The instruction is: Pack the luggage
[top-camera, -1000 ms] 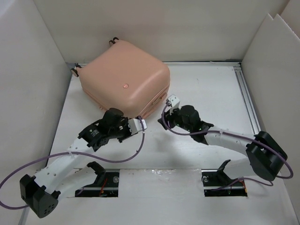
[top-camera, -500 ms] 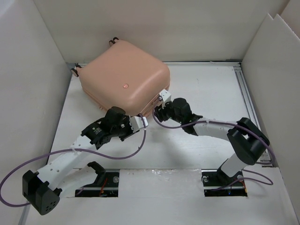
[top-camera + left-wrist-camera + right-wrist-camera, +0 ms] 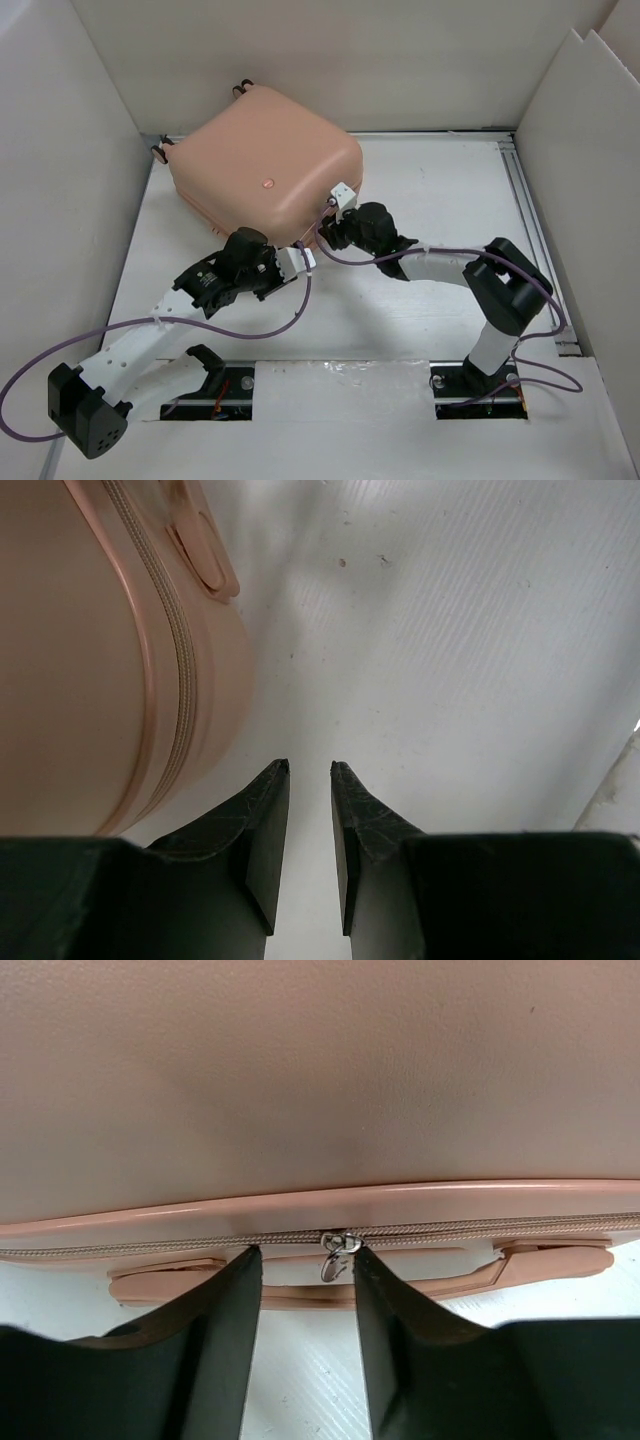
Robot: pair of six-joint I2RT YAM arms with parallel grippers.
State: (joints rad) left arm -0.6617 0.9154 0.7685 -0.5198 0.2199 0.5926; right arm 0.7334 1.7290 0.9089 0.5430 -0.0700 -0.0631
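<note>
The luggage (image 3: 265, 175) is a salmon-pink hard-shell suitcase lying closed at the back left. My right gripper (image 3: 325, 226) is open at its near right side. In the right wrist view its jaws (image 3: 305, 1252) straddle the small metal zipper pull (image 3: 335, 1255), which hangs from the zipper line close to the right-hand finger (image 3: 400, 1310). The pink carry handle (image 3: 300, 1285) lies just below. My left gripper (image 3: 300, 249) sits at the suitcase's near corner. Seen from the left wrist, its jaws (image 3: 310, 767) stand narrowly apart over bare table, nothing between them, with the luggage (image 3: 90, 660) just to their left.
White walls (image 3: 60, 180) box in the table on the left, back and right. A metal rail (image 3: 530, 220) runs along the right side. Two caster wheels (image 3: 242, 88) stick out at the suitcase's far edge. Purple cables (image 3: 260, 335) trail from both wrists.
My right arm has swung left up to the suitcase's side, and its jaws have narrowed around the zipper pull. The left arm has barely moved.
</note>
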